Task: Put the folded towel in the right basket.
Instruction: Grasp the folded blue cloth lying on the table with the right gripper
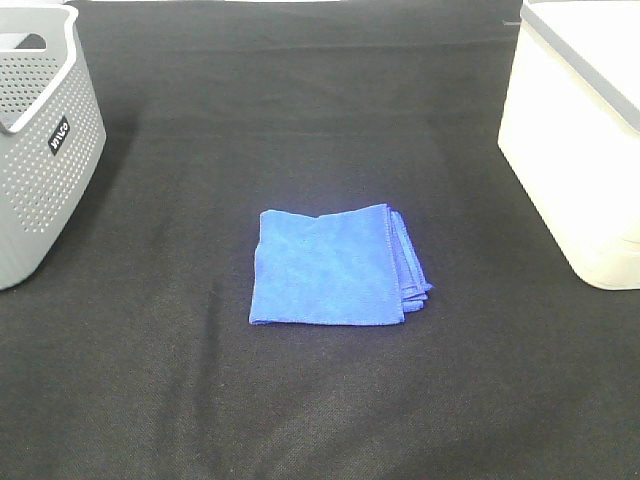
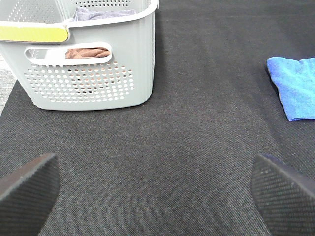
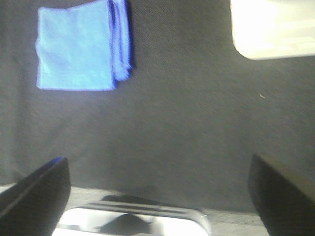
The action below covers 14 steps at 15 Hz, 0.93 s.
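Observation:
A folded blue towel [image 1: 335, 266] lies flat on the black table cloth near the middle; it also shows in the left wrist view [image 2: 294, 86] and the right wrist view [image 3: 82, 45]. The right basket [image 1: 580, 140] is white and stands at the right edge; its corner shows in the right wrist view [image 3: 273, 27]. My left gripper [image 2: 155, 189] is open and empty, well short of the towel. My right gripper [image 3: 157, 191] is open and empty, apart from towel and basket. Neither arm shows in the exterior high view.
A grey perforated basket [image 1: 40, 140] stands at the left edge; in the left wrist view [image 2: 88, 54] it holds some cloths. A shiny metal part [image 3: 133, 221] lies below the right gripper at the table's edge.

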{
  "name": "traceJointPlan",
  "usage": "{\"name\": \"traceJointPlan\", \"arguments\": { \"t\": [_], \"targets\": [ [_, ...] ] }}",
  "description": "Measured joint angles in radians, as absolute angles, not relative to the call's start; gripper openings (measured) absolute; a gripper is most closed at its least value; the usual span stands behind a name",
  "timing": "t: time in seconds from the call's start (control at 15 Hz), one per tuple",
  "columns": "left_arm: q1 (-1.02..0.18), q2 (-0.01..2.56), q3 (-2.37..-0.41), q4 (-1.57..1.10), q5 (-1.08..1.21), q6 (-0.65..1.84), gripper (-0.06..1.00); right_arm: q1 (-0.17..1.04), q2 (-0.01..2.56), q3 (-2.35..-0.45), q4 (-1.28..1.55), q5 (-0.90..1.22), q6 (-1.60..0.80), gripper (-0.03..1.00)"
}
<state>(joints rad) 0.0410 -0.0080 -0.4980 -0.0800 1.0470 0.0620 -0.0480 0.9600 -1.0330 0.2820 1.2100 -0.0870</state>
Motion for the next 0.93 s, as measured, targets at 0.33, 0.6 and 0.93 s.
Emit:
{"name": "traceJointPlan", "arguments": {
  "t": [0.33,0.6,0.93],
  "targets": [
    [0.041,-0.008,-0.498,-0.080,1.047,0.062,0.97,0.079,1.302,-1.142,0.521,1.122,-0.167,0.94],
    [0.041,-0.008,-0.498,-0.080,1.047,0.062,0.97,0.249,1.525,-1.142,0.536,0.954,-0.173,0.93],
    [0.041,-0.008,-0.498,-0.080,1.047,0.062,0.97,0.273,1.859,-1.147,0.541,0.696,-0.227,0.93]
  ]
}}
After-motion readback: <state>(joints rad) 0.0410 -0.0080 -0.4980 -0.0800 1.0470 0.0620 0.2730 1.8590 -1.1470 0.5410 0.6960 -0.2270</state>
